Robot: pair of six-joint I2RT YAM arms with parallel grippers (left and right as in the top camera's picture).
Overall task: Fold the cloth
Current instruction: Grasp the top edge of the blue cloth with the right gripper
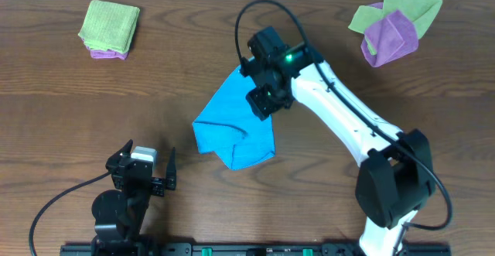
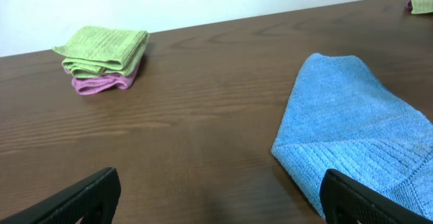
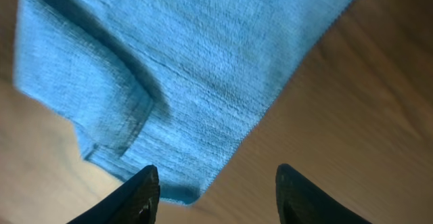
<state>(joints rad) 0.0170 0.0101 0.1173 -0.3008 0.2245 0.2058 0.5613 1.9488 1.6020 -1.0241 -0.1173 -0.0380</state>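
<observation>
The sky-blue cloth [image 1: 232, 124] lies partly folded on the table's middle, one corner turned over. It also shows in the left wrist view [image 2: 358, 129] and in the right wrist view [image 3: 183, 68]. My right gripper [image 1: 261, 101] hovers above the cloth's upper right edge, open and empty; in its own view the fingers [image 3: 215, 195] straddle the cloth's edge and bare wood. My left gripper [image 1: 147, 171] rests near the front left, open and empty [image 2: 220, 200], the cloth to its right. No white tag shows.
A folded lime-green cloth on a purple one [image 1: 108, 29] sits at the back left, also in the left wrist view [image 2: 101, 58]. A loose purple and green cloth pile [image 1: 393, 24] lies at the back right.
</observation>
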